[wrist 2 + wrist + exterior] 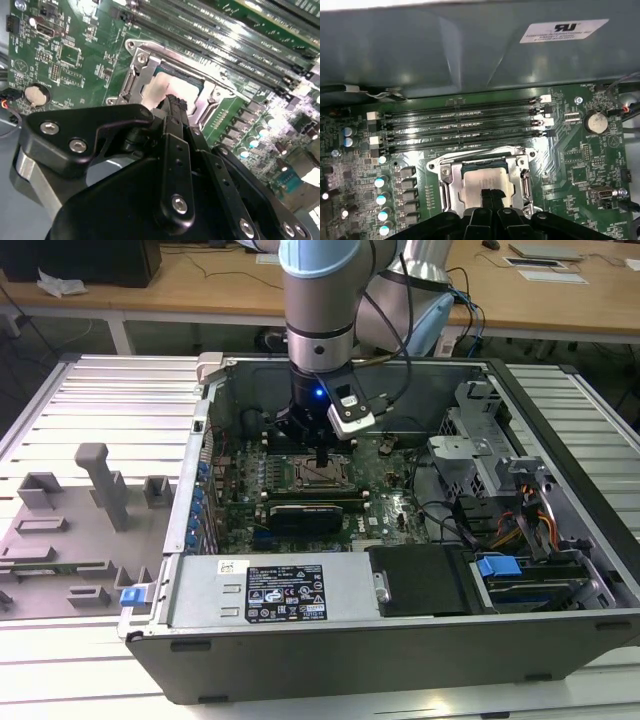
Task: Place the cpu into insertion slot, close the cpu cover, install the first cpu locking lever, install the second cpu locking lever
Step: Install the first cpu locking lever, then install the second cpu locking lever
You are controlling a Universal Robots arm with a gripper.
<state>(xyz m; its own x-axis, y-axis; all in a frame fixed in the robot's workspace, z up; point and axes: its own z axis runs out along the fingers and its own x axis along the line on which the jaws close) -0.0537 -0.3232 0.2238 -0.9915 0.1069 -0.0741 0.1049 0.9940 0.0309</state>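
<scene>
The cpu (487,181) lies flat in the insertion slot (451,196) on the green motherboard (580,160), in the middle of the open computer case (330,625). In both wrist views its pale silver top shows through the square window of the cpu cover (480,161), and the metal frame seems to lie down flat around the chip. The gripper (490,194) is right over the chip, with its two black fingertips pressed together and nothing between them. The tips look like they touch the chip's top or sit just above it; I cannot tell which. Four long black memory slots (460,127) run just beside the socket. I think the chip is in and the cover is down, so the work is now at the locking levers. That step calls for a small, careful push on thin metal bars beside the socket.
</scene>
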